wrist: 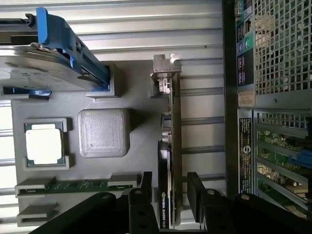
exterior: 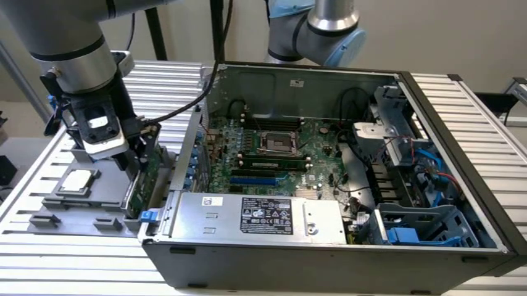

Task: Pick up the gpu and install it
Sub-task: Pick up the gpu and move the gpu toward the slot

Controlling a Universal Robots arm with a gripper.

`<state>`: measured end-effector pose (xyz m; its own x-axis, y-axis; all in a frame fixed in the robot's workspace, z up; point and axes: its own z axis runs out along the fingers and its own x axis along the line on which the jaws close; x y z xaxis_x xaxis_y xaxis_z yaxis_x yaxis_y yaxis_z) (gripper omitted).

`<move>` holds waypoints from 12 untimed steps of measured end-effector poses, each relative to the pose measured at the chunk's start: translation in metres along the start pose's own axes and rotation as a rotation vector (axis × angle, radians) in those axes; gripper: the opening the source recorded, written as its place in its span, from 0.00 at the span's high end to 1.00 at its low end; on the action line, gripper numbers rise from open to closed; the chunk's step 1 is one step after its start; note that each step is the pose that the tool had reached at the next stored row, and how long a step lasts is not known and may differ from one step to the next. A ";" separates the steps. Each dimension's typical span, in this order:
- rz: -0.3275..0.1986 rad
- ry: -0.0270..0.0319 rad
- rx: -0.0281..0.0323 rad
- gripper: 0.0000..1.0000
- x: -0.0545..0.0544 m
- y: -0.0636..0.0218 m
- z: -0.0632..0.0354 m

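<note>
The gpu stands on edge in a slot of the grey fixture tray, just outside the computer case's wall. Its black face, green board edge and grey metal bracket show in the wrist view. In the exterior view the gpu is a thin green card beside the case. My gripper is lowered over the card's end away from the bracket. Its fingers straddle the card with small gaps on both sides, so it is open. The gripper hangs at the exterior view's left.
The open computer case holds the motherboard with a blue slot and a power supply. On the tray lie a silver processor chip, a memory stick and a blue-railed hard drive. A second arm stands behind the case.
</note>
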<state>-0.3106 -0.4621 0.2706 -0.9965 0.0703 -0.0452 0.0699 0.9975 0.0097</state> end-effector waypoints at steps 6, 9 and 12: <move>0.003 -0.0043 -0.0002 0.58 0.003 -0.0002 0.0108; 0.005 -0.0062 -0.0001 0.58 0.004 -0.0001 0.0163; 0.007 -0.0088 -0.0003 0.58 0.004 0.0010 0.0208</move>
<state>-0.3137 -0.4607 0.2496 -0.9955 0.0773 -0.0539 0.0769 0.9970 0.0103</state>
